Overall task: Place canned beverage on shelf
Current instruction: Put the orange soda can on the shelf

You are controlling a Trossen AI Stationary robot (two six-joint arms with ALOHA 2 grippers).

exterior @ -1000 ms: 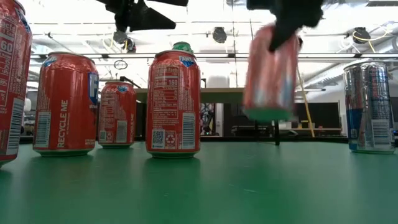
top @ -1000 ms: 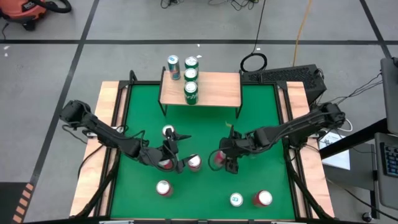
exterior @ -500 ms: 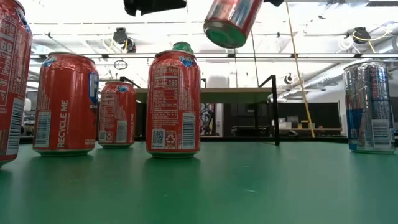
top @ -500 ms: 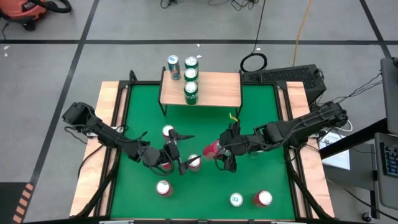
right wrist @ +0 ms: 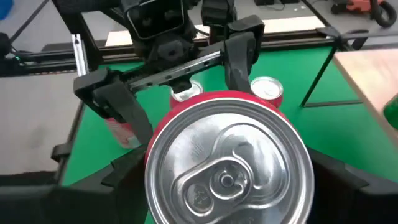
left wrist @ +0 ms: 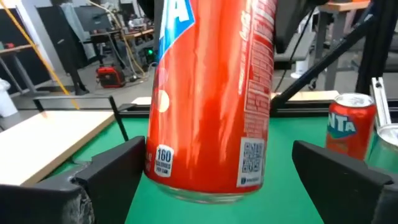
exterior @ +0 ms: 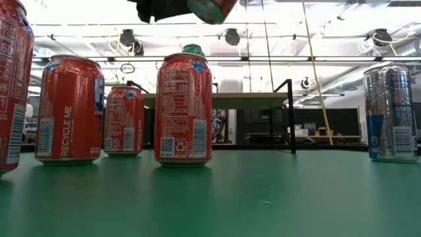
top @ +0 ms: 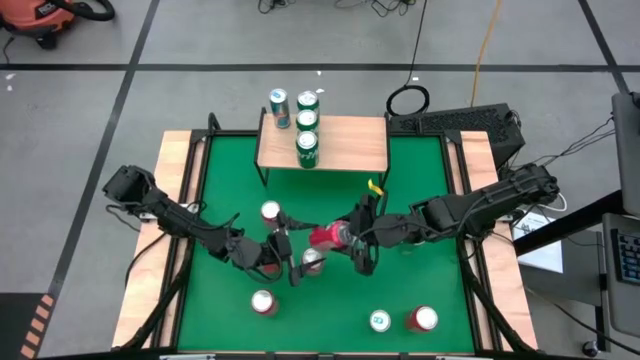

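The right gripper (top: 352, 238) now clamps the red aluminium drink can (top: 326, 237) sideways above the green tabletop (top: 420, 200), lifted and tipped toward the left gripper (top: 285, 245), whose fingers gape around it: likely a handover. Beyond stands the light wooden shelf (top: 350, 145).

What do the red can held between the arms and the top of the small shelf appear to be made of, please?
Red can: apparently aluminium, given its bare silvery lid with a pull tab and its glossy printed red wall, which reflects light in the left wrist view. Shelf top: light wood or wood-look board, matte pale tan; the grain is not discernible.
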